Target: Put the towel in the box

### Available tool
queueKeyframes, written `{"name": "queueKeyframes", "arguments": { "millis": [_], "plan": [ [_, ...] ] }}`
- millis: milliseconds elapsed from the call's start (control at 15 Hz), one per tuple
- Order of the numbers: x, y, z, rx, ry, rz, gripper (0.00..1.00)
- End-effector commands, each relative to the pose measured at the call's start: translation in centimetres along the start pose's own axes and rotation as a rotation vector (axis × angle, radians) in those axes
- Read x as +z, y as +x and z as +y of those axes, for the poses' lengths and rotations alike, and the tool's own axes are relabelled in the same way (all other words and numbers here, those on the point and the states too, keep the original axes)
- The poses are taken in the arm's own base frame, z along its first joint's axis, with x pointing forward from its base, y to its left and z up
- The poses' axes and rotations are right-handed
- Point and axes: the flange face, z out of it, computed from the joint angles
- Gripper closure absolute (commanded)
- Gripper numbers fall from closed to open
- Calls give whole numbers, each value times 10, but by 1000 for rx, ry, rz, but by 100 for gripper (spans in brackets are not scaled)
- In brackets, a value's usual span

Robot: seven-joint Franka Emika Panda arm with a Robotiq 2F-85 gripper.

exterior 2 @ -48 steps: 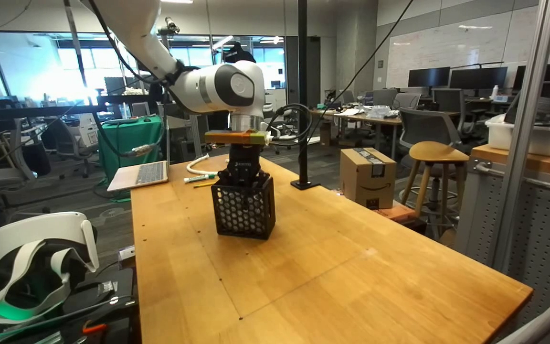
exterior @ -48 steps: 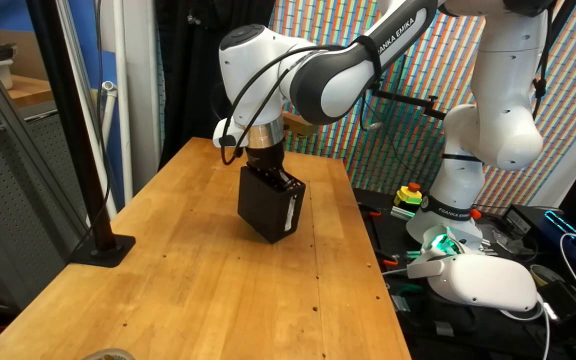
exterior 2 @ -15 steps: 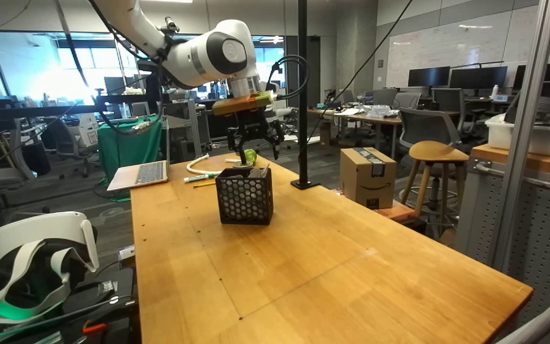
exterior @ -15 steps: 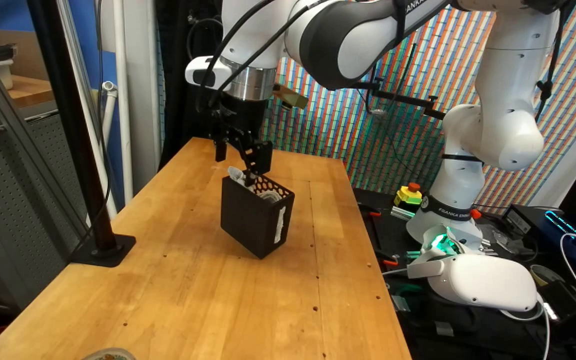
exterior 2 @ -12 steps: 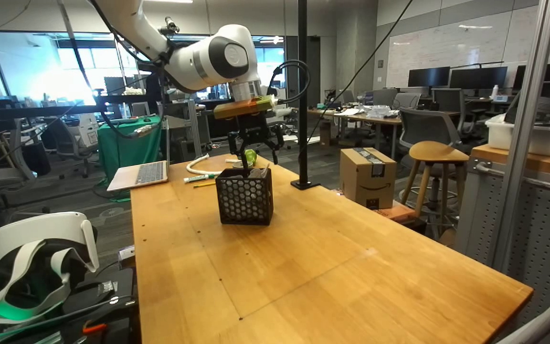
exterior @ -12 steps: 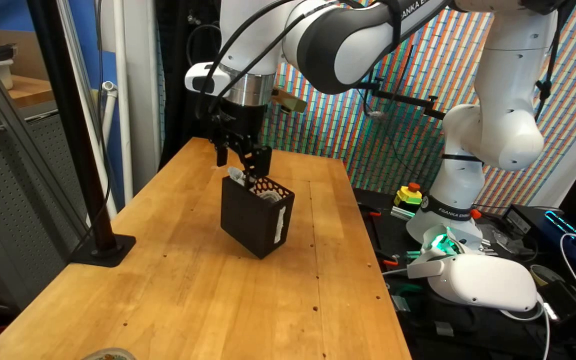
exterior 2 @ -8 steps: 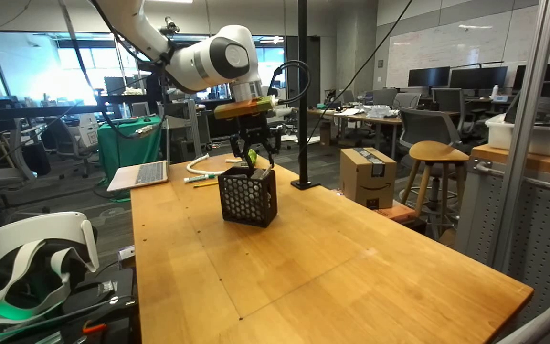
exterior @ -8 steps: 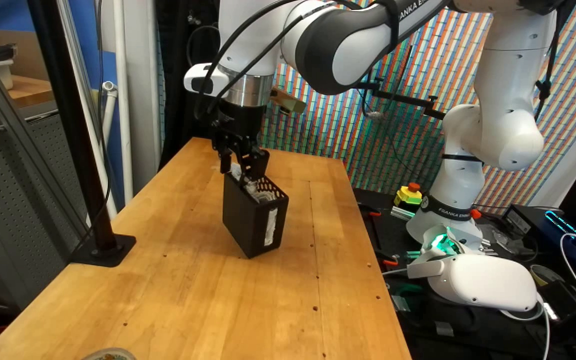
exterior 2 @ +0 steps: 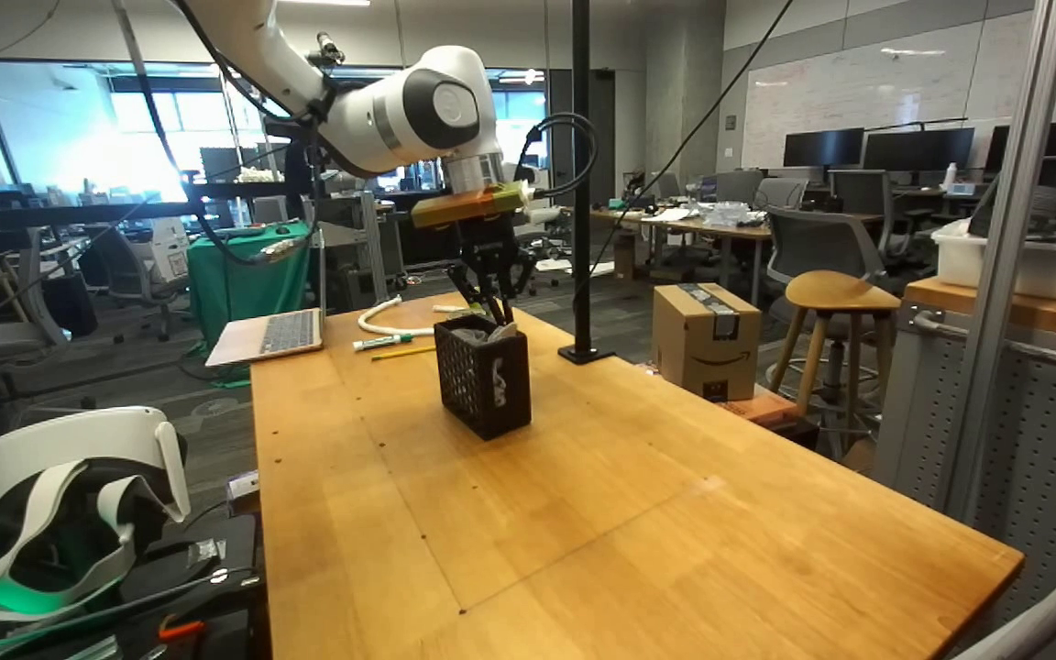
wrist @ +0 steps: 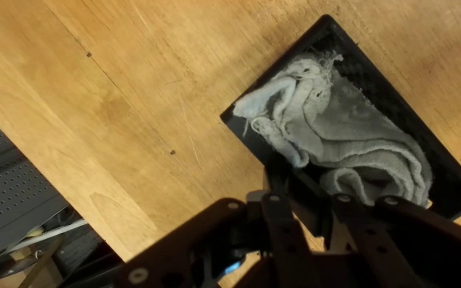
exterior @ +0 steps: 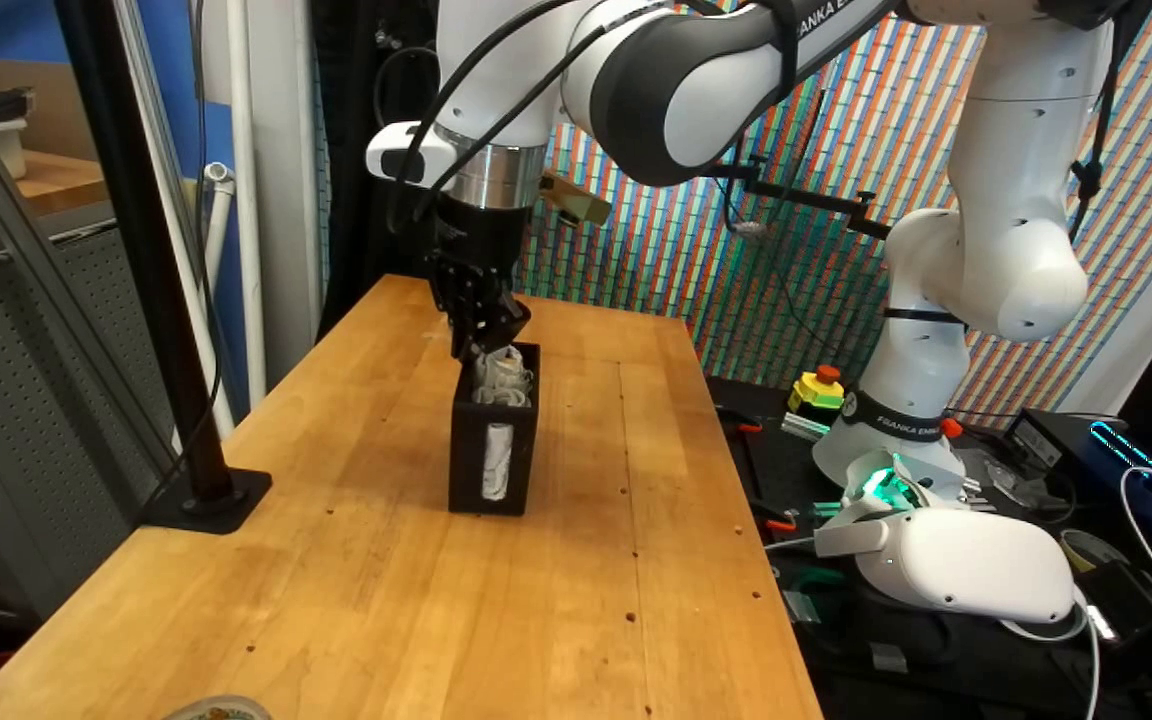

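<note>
The box (exterior: 469, 465), black with honeycomb-hole sides, stands upright on the wooden table. Its narrow end bears a white strip. Folded inside it lies the grey-white towel (wrist: 346, 116), with frayed edges, filling most of the opening below the rim (wrist: 394, 98). A little of the towel (exterior 2: 502, 332) pokes above the top. My gripper (exterior 2: 501, 321) points down at the far side of the box, its fingertips drawn together at the rim. In the wrist view one long box wall runs between the fingers, which pinch it; the tips are dark and partly hidden.
A laptop (exterior 2: 285, 335), a white tube (exterior 2: 381, 321), a marker (exterior 2: 381, 342) and a pencil (exterior 2: 404, 352) lie on the table beyond the box. A black pole base (exterior: 206, 500) stands at the table edge. A bowl rim (exterior: 221, 710) shows at the near edge.
The arm has risen from the box and the fingers, spread a second ago, have closed at its wall. The box has turned on the table, its narrow end swinging round.
</note>
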Motion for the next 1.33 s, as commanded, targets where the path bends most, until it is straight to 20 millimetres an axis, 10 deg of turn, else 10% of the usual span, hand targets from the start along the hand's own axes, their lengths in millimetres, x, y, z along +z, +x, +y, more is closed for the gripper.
{"name": "queueKeyframes", "arguments": {
  "millis": [0, 733, 1267],
  "plan": [
    [-4, -1, 2, 6, -29, 1, 82],
    [-33, -26, -22, 18, -84, 17, 81],
    [7, -21, -49, 2, -69, -7, 82]
  ]
}}
